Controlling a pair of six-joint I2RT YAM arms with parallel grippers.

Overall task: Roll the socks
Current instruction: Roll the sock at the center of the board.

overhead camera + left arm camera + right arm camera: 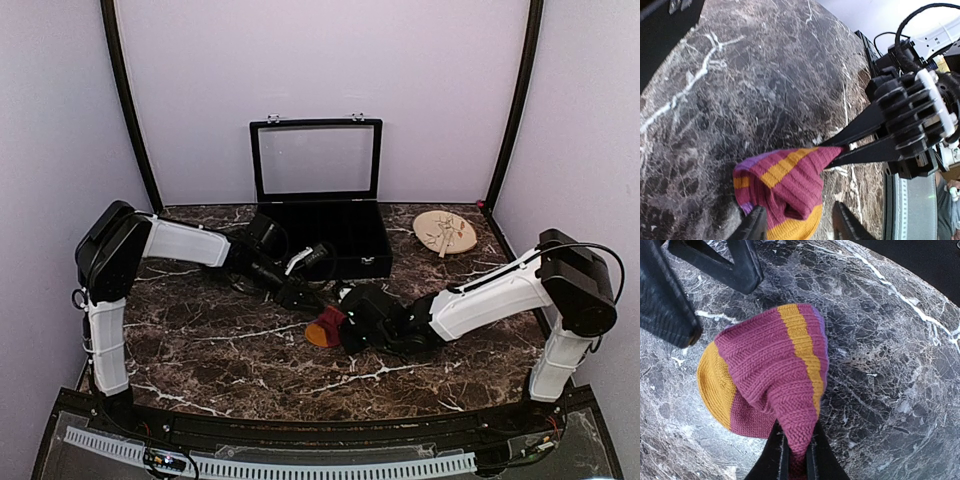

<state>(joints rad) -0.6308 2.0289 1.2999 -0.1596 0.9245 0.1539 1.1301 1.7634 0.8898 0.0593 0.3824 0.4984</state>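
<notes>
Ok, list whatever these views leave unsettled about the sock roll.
- Top view: maroon sock mostly covered by the right gripper and left gripper.
- Left wrist view: bottom edge cuts off the sock's orange end.
- Right wrist view: bottom edge cuts off the pinched tip.
- Any second sock: none shows; wrapped inside or not, cannot tell.
- Black box interior, top view: too dark.

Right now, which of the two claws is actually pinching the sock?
The right gripper: its jaws are shut on a fold of the maroon sock, while the left gripper stands open.
</notes>
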